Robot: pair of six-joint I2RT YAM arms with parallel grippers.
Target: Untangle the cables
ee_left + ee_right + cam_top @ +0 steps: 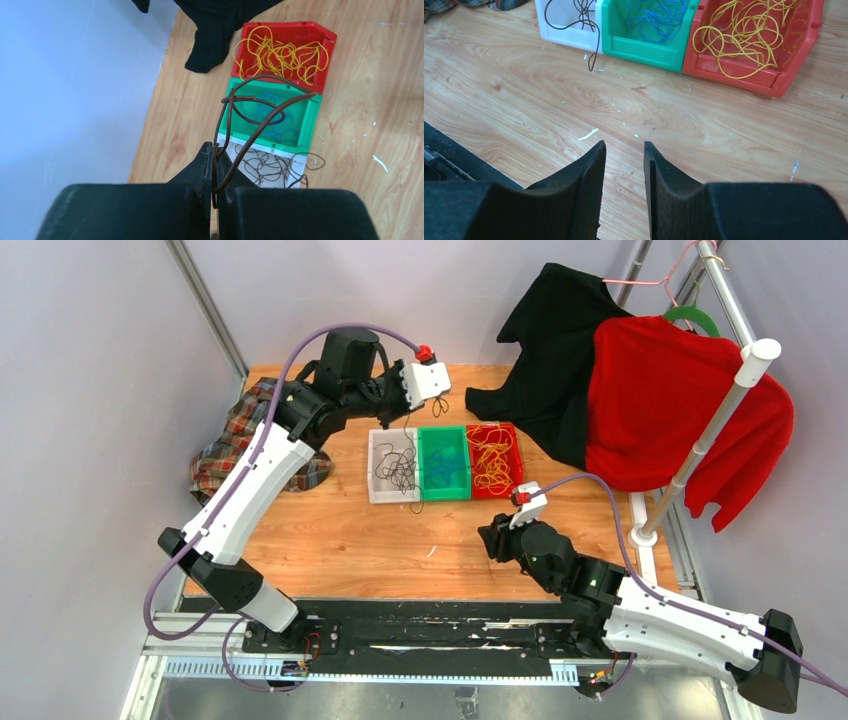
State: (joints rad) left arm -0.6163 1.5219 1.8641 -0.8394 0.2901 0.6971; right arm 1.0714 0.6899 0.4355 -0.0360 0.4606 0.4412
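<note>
1. Yellow cables (492, 458): thin loops in a loose, overlapping heap, spread over the floor of the red bin (512, 435), the right-hand one of three in a row.
2. Blue cables (441, 468): a smaller bundle of thin loops lying low in the green bin (443, 429), the middle one.
3. Black cables (396, 465): a sparse tangle in the white bin (374, 465) on the left; one strand hangs over the near wall, its end on the table (340, 540).
4. Dark cable (252, 117): a single brownish-black wire, bent into a few open loops, pinched between the closed fingers of the left gripper (215, 155) and held in the air by the bins.
</note>
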